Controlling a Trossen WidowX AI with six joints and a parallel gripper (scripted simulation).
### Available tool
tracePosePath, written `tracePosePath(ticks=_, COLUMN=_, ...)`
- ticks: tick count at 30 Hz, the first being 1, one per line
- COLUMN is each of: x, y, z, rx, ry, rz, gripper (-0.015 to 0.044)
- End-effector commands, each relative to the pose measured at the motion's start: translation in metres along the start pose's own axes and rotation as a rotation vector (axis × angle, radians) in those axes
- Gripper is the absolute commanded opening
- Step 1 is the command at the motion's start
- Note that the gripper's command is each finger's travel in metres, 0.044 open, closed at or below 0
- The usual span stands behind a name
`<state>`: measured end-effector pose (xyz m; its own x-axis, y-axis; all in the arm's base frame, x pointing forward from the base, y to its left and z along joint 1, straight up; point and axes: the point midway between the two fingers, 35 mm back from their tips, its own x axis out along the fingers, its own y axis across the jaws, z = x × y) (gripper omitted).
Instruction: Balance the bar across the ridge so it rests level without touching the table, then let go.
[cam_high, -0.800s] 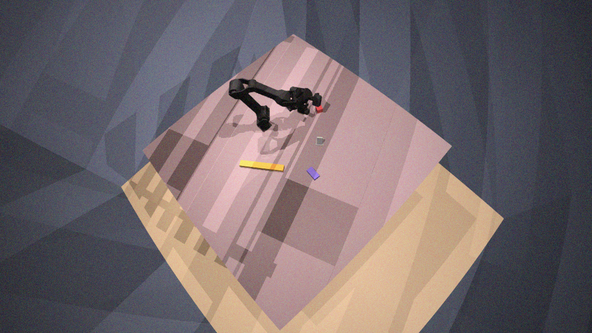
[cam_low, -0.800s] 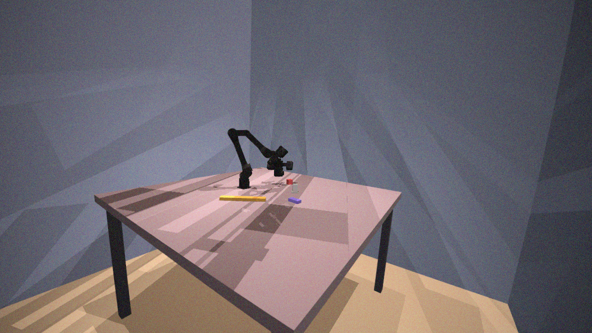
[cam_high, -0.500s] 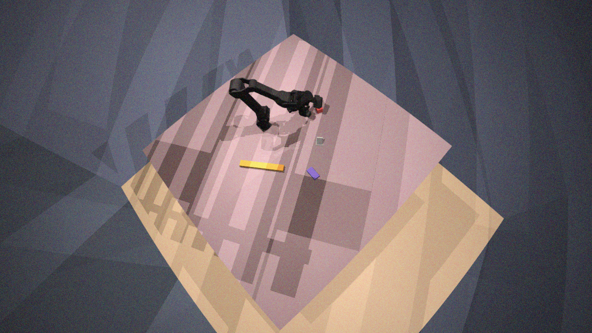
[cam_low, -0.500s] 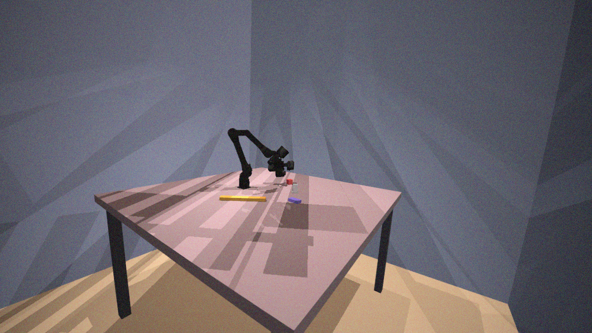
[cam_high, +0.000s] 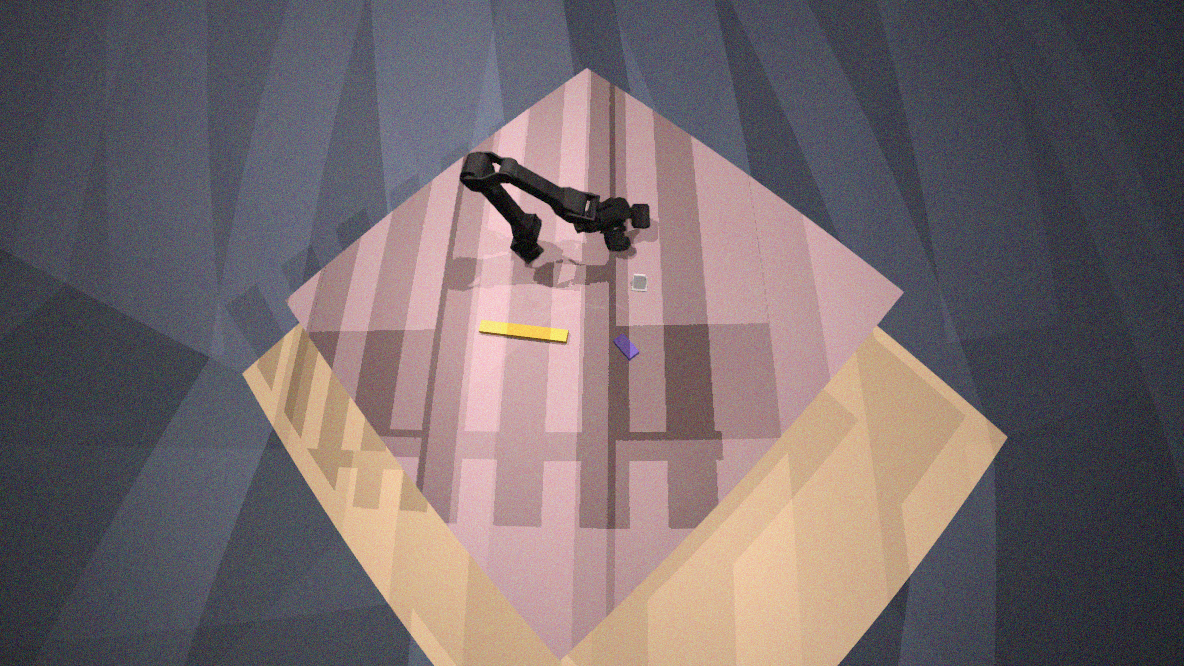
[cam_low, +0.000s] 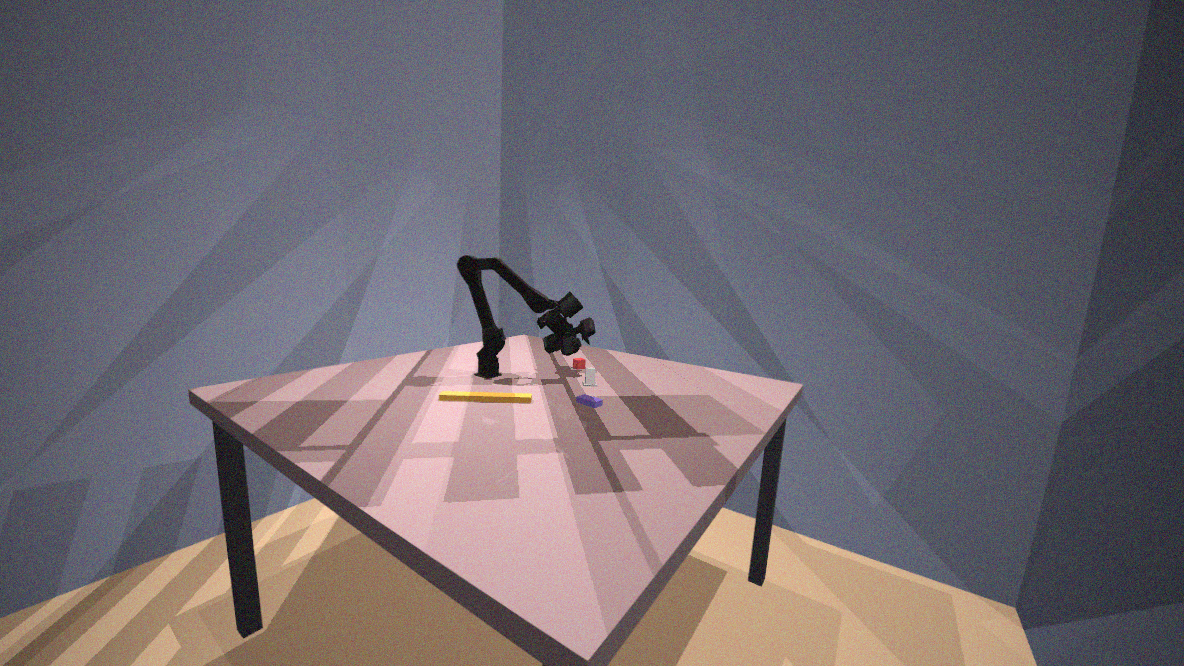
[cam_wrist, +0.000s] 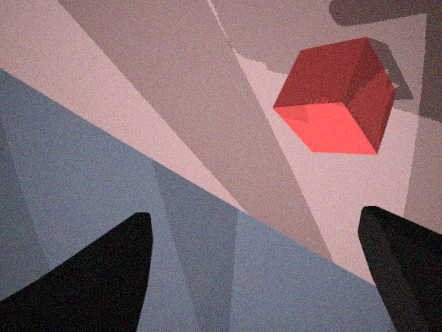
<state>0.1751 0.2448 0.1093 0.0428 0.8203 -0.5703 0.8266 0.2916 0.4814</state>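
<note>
above the pink table (cam_high: 513, 488) (cam_low: 529, 530), end effector (cam_high: 629, 227) (cam_low: 572, 337) (cam_wrist: 257, 223) partly open, holding nothing.

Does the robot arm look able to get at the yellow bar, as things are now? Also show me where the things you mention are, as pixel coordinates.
Probably yes. The yellow bar (cam_high: 524, 331) (cam_low: 485, 397) lies close to the foot of the arm (cam_high: 529, 178) (cam_low: 482, 302), nothing stands on it, and the tool (cam_wrist: 257, 223) is open with nothing between its fingers. It would have to swing over first.

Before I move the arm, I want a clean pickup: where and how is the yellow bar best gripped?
Probably at the middle of the yellow bar, coming from above, fingers across its narrow width. It lies flat, long and slim, so a middle grip should keep it level. The gripper is open.
</note>
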Motion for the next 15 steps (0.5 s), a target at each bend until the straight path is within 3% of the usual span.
tracePosePath(ticks=1, x=-0.008, y=0.011, z=0.016, rx=-0.080, ry=-0.061, rz=0.024, gripper=0.0315)
tracePosePath(ticks=15, x=-0.045, y=0.034, z=0.070, rx=-0.318, ry=-0.268, rz=0.045, gripper=0.0315)
